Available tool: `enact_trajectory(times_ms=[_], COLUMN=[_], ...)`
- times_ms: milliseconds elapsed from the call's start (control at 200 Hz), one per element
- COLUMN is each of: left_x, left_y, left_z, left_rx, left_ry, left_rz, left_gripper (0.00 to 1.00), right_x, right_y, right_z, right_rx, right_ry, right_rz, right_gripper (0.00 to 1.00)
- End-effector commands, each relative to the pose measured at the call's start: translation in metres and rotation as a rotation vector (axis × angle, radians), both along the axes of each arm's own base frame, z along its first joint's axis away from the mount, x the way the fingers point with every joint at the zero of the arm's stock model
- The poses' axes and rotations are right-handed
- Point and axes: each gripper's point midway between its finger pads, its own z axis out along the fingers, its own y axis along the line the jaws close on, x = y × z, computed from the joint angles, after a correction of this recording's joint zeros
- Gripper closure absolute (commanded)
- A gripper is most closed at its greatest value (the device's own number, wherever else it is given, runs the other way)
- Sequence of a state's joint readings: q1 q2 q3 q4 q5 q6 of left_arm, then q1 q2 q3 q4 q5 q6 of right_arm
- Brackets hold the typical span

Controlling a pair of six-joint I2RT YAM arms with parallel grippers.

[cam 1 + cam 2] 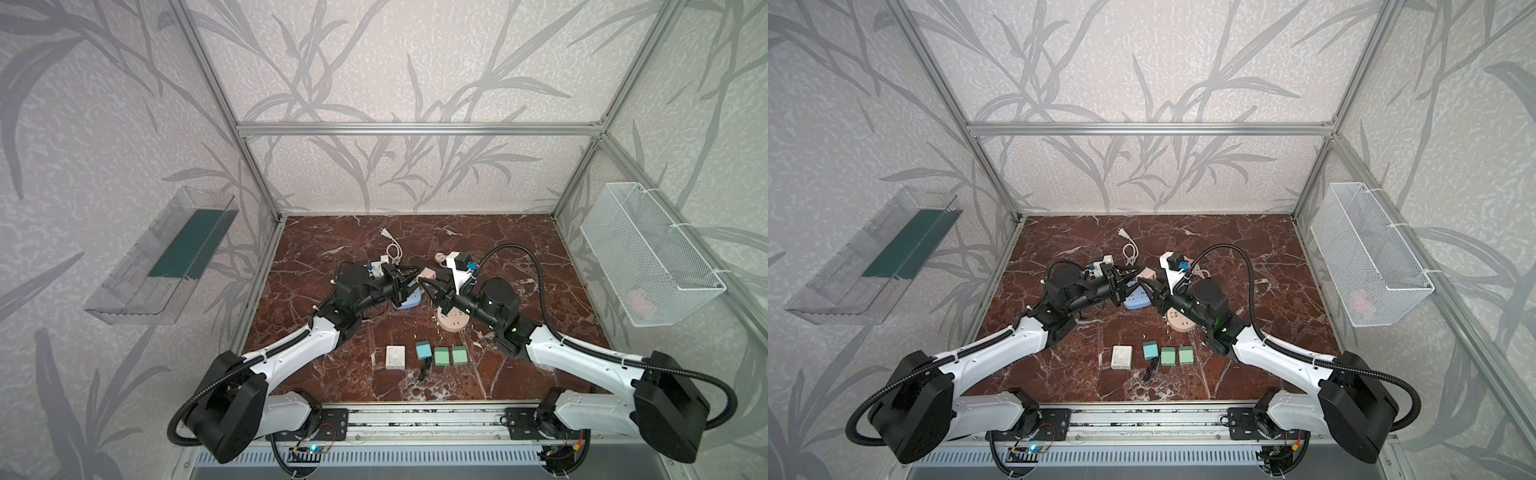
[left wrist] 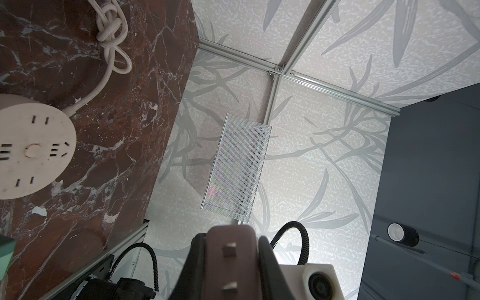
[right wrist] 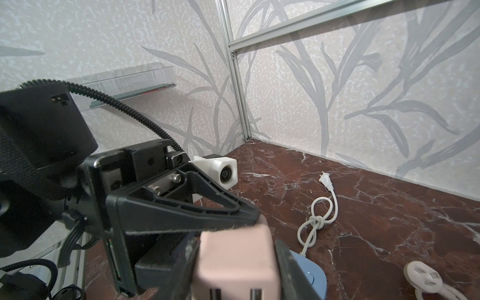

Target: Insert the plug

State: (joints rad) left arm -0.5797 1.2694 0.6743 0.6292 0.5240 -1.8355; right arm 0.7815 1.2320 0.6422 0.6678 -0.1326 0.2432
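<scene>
A pink cube plug (image 1: 428, 273) (image 1: 1147, 272) hangs in mid-air over the middle of the marble floor, held from both sides. My left gripper (image 2: 231, 262) is shut on it, and its two metal prongs face the left wrist camera. From the right, my right gripper (image 3: 236, 262) has both fingers (image 3: 288, 265) against the cube's sides, and the cube's slotted face shows in the right wrist view. Below the plug lies a blue socket block (image 1: 409, 300) (image 3: 313, 272). A round pink power strip (image 1: 453, 323) (image 2: 31, 148) lies under my right arm.
A white knotted cable with a two-pin plug (image 1: 386, 235) (image 3: 326, 179) lies towards the back. A round white plug (image 3: 422, 279) lies beside the blue block. A white box (image 1: 395, 356) and three teal-green boxes (image 1: 441, 356) stand near the front. A mesh basket (image 1: 648, 253) hangs on the right wall.
</scene>
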Motion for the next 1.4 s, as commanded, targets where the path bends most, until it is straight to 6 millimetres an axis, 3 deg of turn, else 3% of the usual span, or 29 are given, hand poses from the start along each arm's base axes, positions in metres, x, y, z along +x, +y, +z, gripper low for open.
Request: enact_trajectory(times_ms=[0,35,65,75,95,110,130,260,390,560,635,805,1000,1235,1395], left_x=[-0.002,-0.002,-0.001,0.000,0.001,0.002,0.003,0.012,0.014,0.013,0.010,-0.004,-0.025,-0.041,-0.050], left_y=[-0.007,-0.008,-0.007,-0.007,-0.006,-0.005,-0.003,0.018,0.063,0.121,0.139,0.139,0.139,0.129,0.122], left_z=[0.026,0.022,0.019,0.018,0.016,0.015,0.010,-0.013,-0.040,-0.039,-0.038,-0.040,-0.034,-0.054,-0.066], left_rx=[-0.055,-0.041,-0.027,-0.022,-0.011,0.000,0.021,0.217,0.543,0.969,1.103,1.227,1.253,1.198,1.229], left_ry=[-0.054,-0.051,-0.048,-0.047,-0.046,-0.048,-0.042,-0.039,-0.012,-0.118,-0.134,-0.224,-0.325,-0.328,-0.342], left_rz=[-0.041,-0.047,-0.048,-0.048,-0.048,-0.047,-0.043,-0.037,0.024,0.121,0.123,-0.018,-0.027,-0.079,-0.118], left_gripper=[1.00,0.98,0.79,0.67,0.27,0.08,0.01,0.01,0.01,0.01,0.01,0.01,0.01,0.03,0.04], right_x=[-0.001,-0.001,-0.001,-0.001,-0.001,-0.001,-0.001,-0.002,0.000,0.009,0.008,0.010,0.024,0.026,0.034], right_y=[0.002,0.002,0.000,0.000,-0.001,-0.001,-0.002,-0.005,-0.023,-0.076,-0.088,-0.095,-0.098,-0.087,-0.093], right_z=[0.021,0.021,0.021,0.021,0.021,0.021,0.021,0.012,0.002,-0.006,-0.002,-0.007,-0.052,-0.089,-0.106], right_rx=[0.051,0.053,0.052,0.053,0.050,0.049,0.044,-0.035,-0.081,-0.096,-0.131,-0.229,-0.418,-0.474,-0.512], right_ry=[-0.007,0.004,0.019,0.022,0.032,0.040,0.056,0.186,0.291,0.455,0.505,0.641,0.785,0.862,0.907], right_rz=[0.013,0.010,0.003,0.002,0.001,-0.002,-0.005,-0.022,-0.120,-0.417,-0.481,-0.547,-0.597,-0.554,-0.578], right_gripper=[1.00,1.00,1.00,1.00,1.00,1.00,1.00,1.00,1.00,1.00,1.00,1.00,1.00,1.00,1.00])
